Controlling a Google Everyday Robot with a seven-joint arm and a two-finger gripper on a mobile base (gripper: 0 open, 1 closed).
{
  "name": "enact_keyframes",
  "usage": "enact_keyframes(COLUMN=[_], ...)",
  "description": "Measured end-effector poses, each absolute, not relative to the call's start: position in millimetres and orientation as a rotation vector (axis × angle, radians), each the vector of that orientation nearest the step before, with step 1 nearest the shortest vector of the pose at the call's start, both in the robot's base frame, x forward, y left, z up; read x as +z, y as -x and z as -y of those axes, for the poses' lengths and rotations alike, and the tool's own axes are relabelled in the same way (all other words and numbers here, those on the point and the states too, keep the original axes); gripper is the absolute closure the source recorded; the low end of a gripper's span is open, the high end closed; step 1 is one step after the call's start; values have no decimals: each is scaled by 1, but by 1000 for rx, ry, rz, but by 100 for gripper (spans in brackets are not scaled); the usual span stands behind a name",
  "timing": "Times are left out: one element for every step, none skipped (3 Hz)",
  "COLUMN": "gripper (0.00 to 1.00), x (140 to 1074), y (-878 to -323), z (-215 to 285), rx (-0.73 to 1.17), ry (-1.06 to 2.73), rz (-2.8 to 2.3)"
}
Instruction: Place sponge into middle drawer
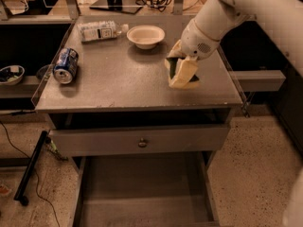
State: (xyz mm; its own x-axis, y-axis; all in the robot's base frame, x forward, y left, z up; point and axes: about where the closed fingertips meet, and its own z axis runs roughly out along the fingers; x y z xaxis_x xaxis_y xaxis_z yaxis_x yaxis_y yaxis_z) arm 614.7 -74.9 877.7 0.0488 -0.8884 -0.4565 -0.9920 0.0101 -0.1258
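My gripper [182, 75] hangs over the right part of the grey tabletop [118, 84], just above its surface. It is shut on the sponge [174, 67], whose dark green face and yellow foam show between the pale fingers. The middle drawer [142, 188] stands pulled out below the table front, wide and deep with a bare grey floor. The gripper and sponge are above and behind it, still over the tabletop.
A white bowl [146, 36], a lying plastic bottle [99, 31] and a blue can [65, 66] are on the tabletop. A grey drawer with a small round knob [142, 142] sits slightly out above the open one. A black pole [31, 171] lies on the floor at left.
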Motion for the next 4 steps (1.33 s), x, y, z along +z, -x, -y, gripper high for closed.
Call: enact_keyframes(gripper=[100,100,100,100], x=[894,907,909,909], y=[-603,-581,-545,-545], z=[88,103,125,125], rx=[311,267,229,228], ry=[1893,1853,1800,1800], rz=[-1897,-1928,-1971,-1971])
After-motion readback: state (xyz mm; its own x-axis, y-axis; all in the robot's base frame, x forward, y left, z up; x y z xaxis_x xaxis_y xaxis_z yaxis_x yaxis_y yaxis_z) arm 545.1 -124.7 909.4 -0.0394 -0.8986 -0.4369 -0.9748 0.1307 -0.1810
